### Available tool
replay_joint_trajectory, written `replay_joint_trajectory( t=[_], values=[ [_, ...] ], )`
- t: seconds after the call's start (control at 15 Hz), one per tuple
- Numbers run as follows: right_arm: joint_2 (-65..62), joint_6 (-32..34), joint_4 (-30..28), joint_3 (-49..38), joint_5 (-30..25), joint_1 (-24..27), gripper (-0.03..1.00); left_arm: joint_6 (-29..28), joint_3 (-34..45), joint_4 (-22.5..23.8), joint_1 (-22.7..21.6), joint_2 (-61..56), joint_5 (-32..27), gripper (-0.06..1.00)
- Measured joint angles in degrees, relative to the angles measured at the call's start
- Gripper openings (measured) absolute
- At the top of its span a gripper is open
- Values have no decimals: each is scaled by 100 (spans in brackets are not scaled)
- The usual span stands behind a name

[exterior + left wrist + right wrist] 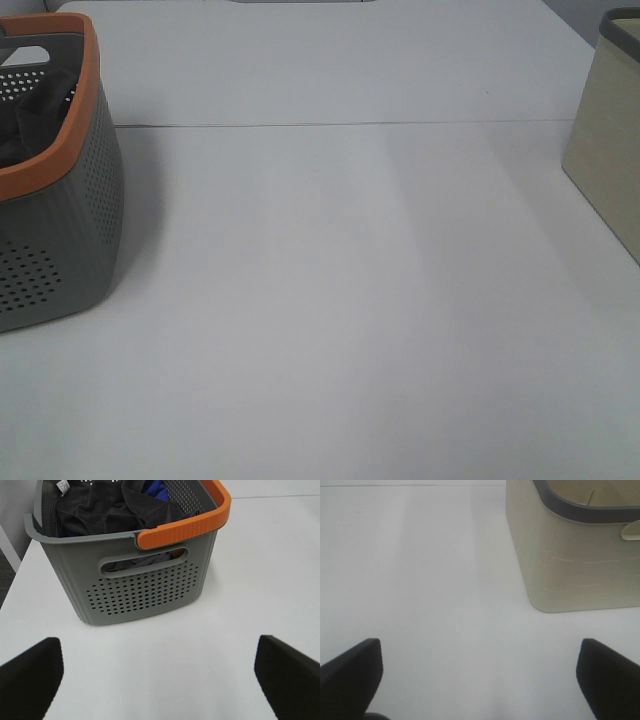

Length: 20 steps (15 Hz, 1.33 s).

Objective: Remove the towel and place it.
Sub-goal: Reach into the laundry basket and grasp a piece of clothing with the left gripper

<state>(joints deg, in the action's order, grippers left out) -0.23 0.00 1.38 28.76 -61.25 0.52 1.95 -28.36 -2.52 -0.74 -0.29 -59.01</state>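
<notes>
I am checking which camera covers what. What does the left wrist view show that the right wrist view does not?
Only the left wrist view shows the orange-rimmed grey basket, which holds the dark towel with its white tag and a bit of blue cloth. Only the right wrist view shows the grey-rimmed beige bin. Both show the white table and that arm's own tool, open and empty: the left tool and the right tool.

A white counter (340, 300) carries two things, well apart — a grey perforated basket (70, 240) with an orange rim, and a beige bin (610, 170).
</notes>
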Motion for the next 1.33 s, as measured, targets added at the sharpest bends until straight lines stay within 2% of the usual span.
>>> replay_joint_trajectory(
  t=[0.2, 0.33, 0.47, 0.53, 0.87, 0.93, 1.2, 1.33],
  values=[
    [0, 0, 0, 0, 0, 0, 95, 17, -46, 0, 0, 52, -46, 98],
    [0, 0, 0, 0, 0, 0, 95, 258, -561, 0, 0, 636, -435, 98],
    [0, 0, 0, 0, 0, 0, 95, 773, -1581, 0, 0, 1805, -968, 98],
    [0, 0, 0, 0, 0, 0, 95, 1008, -2086, 0, 0, 2395, -1043, 98],
    [0, 0, 0, 0, 0, 0, 95, 1879, -4314, -92, 0, 5008, -1066, 98],
    [0, 0, 0, 0, 0, 0, 95, 2149, -5265, -92, 0, 6154, -1066, 98],
    [0, 0, 0, 0, 0, 0, 95, 2733, -6096, -80, 0, 7930, -1054, 98],
    [0, 0, 0, 0, 0, 0, 95, 3128, -6337, 252, 0, 8743, -1049, 98]
  ],
)
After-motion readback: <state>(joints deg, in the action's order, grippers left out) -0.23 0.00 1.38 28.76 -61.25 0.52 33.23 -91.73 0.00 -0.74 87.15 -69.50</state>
